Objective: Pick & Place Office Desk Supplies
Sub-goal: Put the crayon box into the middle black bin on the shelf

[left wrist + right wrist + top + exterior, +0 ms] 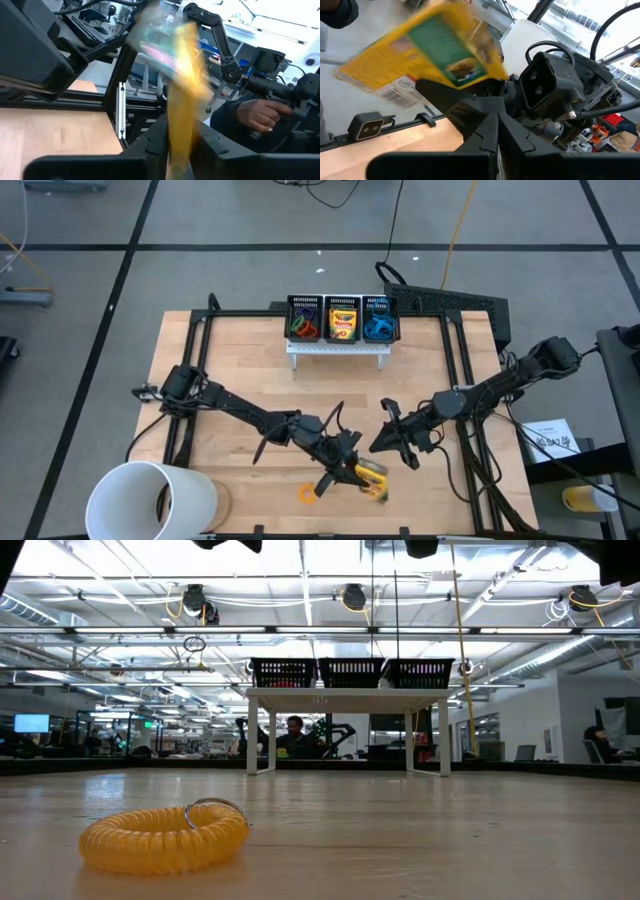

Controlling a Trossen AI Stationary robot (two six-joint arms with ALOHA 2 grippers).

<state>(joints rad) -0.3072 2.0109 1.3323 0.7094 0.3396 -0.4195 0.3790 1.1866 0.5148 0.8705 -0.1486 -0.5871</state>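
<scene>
A yellow-and-green crayon box (371, 476) is in my left gripper (350, 465), near the middle of the table's near edge; the box (182, 75) shows edge-on and blurred in the left wrist view. My right gripper (392, 438) hovers just right of it, shut and empty, and its wrist view faces the box's back (420, 50). A yellow coil loop (308, 493) lies flat on the table (165, 835). Three black mesh bins (342, 319) on a white shelf hold coloured bands and another crayon box. My left gripper pinches the crayon box by its lower part (181, 135) between the two fingers (150, 145), one on each broad face. The box stands out beyond the fingertips, tilted and lifted clear of the table.
A large white cup (150, 500) lies at the table's near left corner. The white shelf (340, 348) with the bins stands at the far edge. Bare wood (250, 370) lies between shelf and grippers. A person's hand (257, 112) shows beyond the table.
</scene>
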